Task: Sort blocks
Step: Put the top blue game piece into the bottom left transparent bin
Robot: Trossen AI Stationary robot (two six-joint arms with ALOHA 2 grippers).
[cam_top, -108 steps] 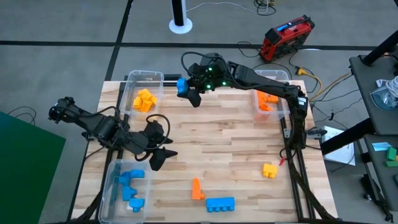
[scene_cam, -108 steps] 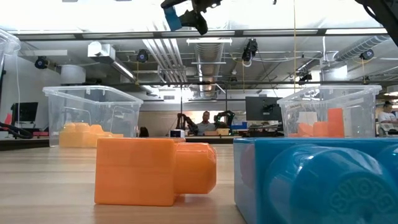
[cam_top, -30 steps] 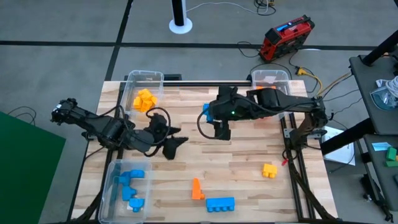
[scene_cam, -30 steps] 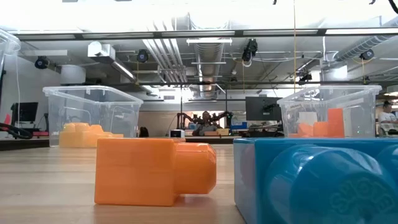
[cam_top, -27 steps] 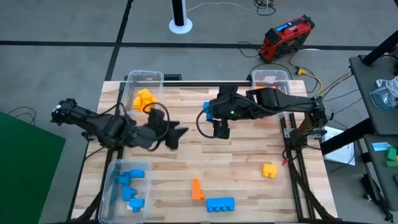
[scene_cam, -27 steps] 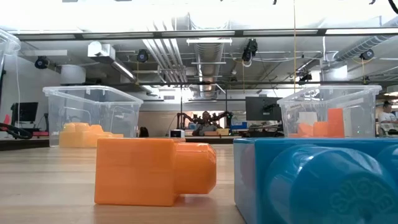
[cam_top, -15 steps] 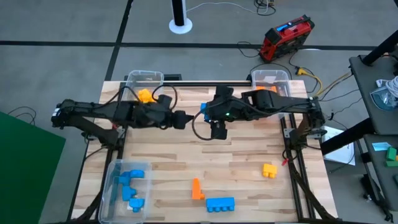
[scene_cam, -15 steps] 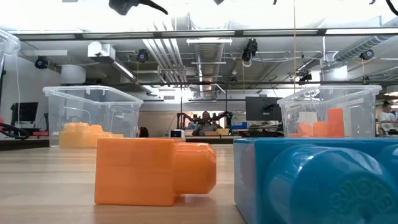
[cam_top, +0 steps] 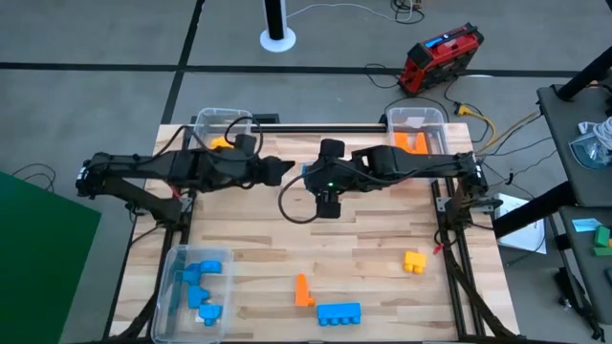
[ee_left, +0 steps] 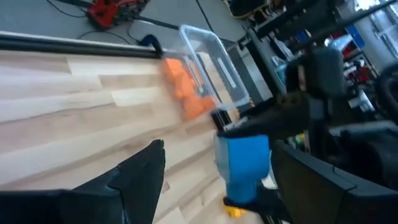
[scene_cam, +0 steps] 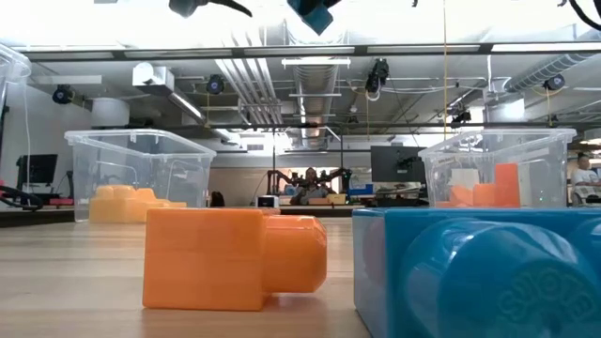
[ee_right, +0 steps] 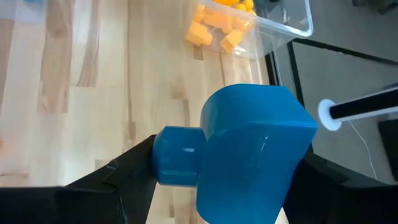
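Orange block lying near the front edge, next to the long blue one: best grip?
Take the orange block across its narrow body, coming straight down. It lies flat and elongated on the table, its long sides bare. The long blue block sits close by its near end, so I'd grip toward the far end.

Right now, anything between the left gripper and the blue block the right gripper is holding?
Nothing. In the left wrist view the left gripper faces the blue block with only open air between them, bare wood below. The high view shows the right gripper close beside it.
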